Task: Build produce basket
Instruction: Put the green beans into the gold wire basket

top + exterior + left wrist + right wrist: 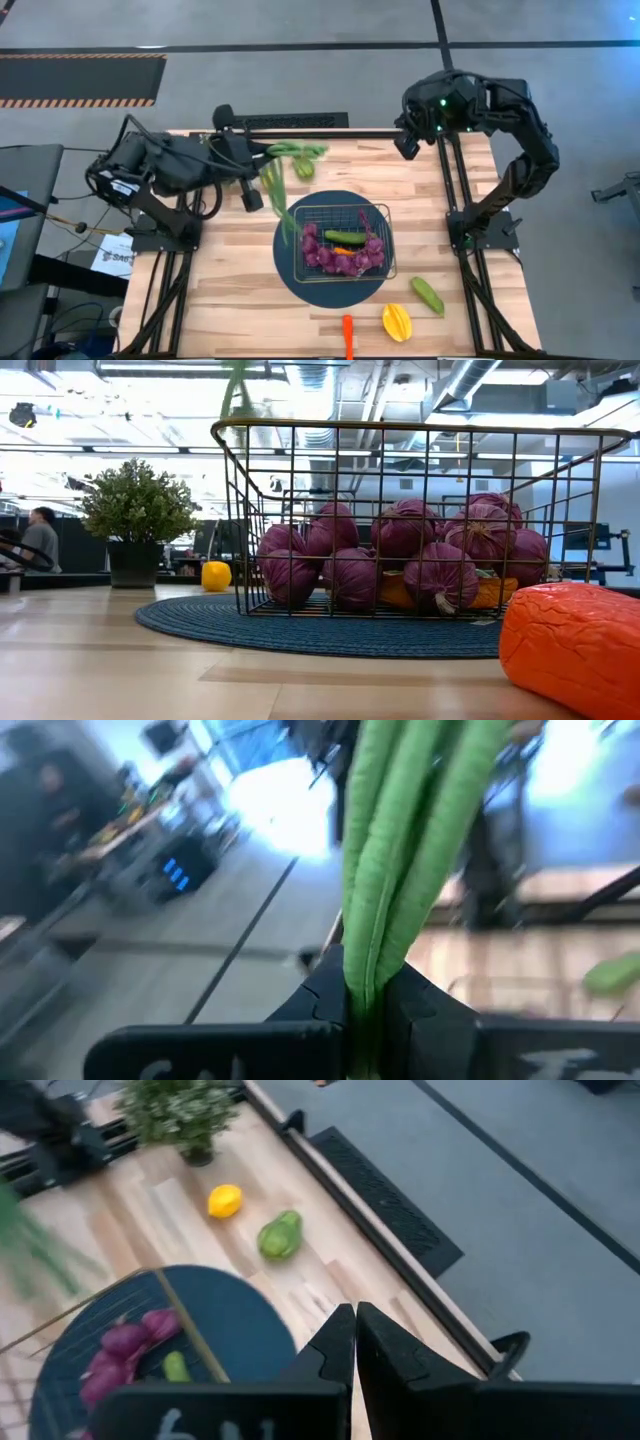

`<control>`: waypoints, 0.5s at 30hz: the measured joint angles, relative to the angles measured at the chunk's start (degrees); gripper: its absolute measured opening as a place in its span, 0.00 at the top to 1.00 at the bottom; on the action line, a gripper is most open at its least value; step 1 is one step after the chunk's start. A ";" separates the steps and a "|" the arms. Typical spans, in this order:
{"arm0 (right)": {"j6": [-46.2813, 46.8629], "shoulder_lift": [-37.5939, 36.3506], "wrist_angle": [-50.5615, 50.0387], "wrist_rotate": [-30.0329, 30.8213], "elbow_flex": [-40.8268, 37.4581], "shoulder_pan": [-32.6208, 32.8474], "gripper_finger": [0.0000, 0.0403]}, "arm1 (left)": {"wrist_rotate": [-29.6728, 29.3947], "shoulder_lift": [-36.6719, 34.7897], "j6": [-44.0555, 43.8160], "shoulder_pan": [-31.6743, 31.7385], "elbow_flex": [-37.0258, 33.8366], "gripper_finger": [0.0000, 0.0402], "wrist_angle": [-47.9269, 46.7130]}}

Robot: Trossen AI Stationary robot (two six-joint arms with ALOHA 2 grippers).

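Observation:
My left gripper (362, 1005) is shut on a bundle of long green beans (410, 840), raised above the table left of and beyond the basket (340, 240); the beans (275, 195) look smeared there. The wire basket stands on a dark blue round mat (300, 285). It holds red onions (400, 550), a dark cucumber (345, 237) and an orange piece (344, 251). My right gripper (355, 1325) is shut with nothing in it, high over the table's far right corner (405, 145). My left gripper pinches one end of the green beans (365, 975) between its two fingers. The beans run on from the fingertips in line with the fingers. They are lifted clear of the table, and their free end (288, 222) reaches toward the basket's far left corner.
A green pepper (427, 295), a yellow pepper (397, 321) and an orange carrot (347, 335) lie near the front edge. At the far edge stand a leafy plant (180, 1110), a small yellow fruit (225, 1200) and a green pepper (280, 1235). A person (40, 540) is behind the table.

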 joint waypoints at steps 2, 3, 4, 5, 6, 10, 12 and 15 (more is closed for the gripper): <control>0.00 0.00 0.00 -0.01 0.00 -1.42 0.91 | 3.85 0.36 2.17 0.03 0.00 1.00 5.00; 0.00 0.00 -0.01 -0.02 -0.02 -2.08 0.91 | 5.33 0.50 3.23 0.01 0.00 1.00 6.93; -0.02 0.00 -0.01 -0.04 -0.02 -2.65 0.91 | 6.32 0.63 4.02 -0.01 -0.02 1.00 8.34; -0.06 0.00 -0.01 -0.04 0.00 -3.06 0.91 | 7.60 0.67 4.40 -0.03 -0.06 1.00 9.72; -0.12 0.00 -0.01 -0.04 0.00 -3.40 0.91 | 8.81 0.66 4.45 -0.03 -0.07 1.00 11.06; -0.07 0.02 -0.01 -0.04 -0.02 -4.07 0.91 | 11.08 0.50 3.36 -0.03 -0.07 1.00 14.89; -0.04 0.02 -0.01 -0.04 -0.02 -4.02 0.91 | 11.24 0.50 2.48 -0.14 -0.51 1.00 15.92; -0.02 0.02 -0.01 -0.07 -0.02 -3.93 0.91 | 9.42 0.50 1.75 -0.19 -1.88 1.00 16.41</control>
